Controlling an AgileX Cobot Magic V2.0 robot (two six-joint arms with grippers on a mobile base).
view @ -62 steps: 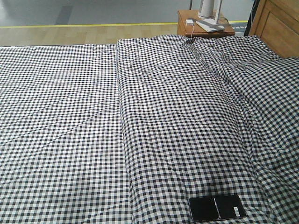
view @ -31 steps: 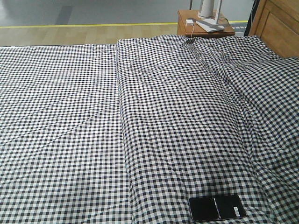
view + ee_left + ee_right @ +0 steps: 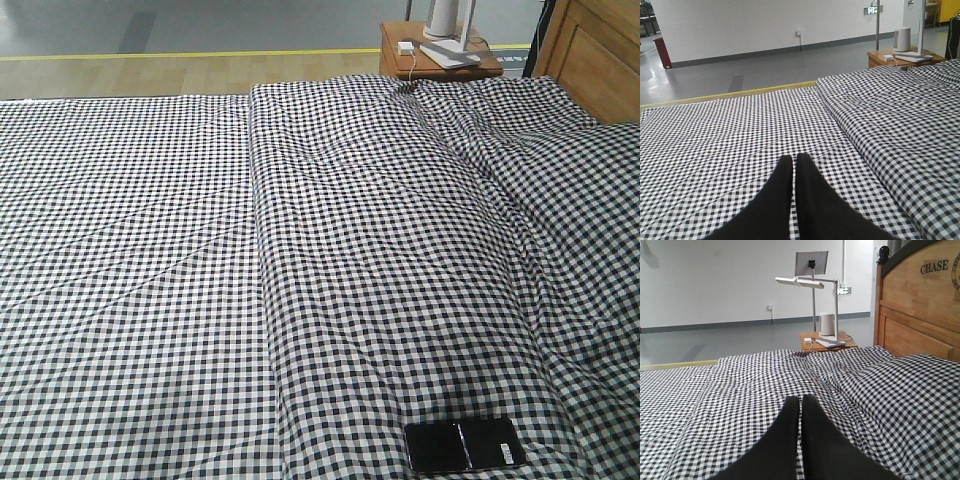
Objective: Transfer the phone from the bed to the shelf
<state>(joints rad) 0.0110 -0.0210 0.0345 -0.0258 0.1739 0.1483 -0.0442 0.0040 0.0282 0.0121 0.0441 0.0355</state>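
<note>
We are holding our left claw [image 3: 794, 159] and right claw [image 3: 801, 399] pinched narrow over the bed [image 3: 150, 250]; the phone [image 3: 465, 445], unmoved, is lying ahead of neither, pickup not yet begun.

A bedroom set built inside a large hall, not a real home.

A wide bed [image 3: 150, 250] with black-and-white check cloth, a brown wooden headboard [image 3: 920, 315] with the word "CHASE" on it, and a small brown bedside table [image 3: 392, 60] that carries a white desk lamp [image 3: 805, 282] give the look of a bedroom. Around the bed, however, the place is like a lab or test hall: a broad bare grey floor [image 3: 765, 65], a yellow line [image 3: 200, 54] marked on the floor just beyond the bed, a long plain white wall [image 3: 715, 280] with a dark skirting band and one socket [image 3: 799, 33], and a small green-and-white sign [image 3: 871, 9] low on the wall.
</note>
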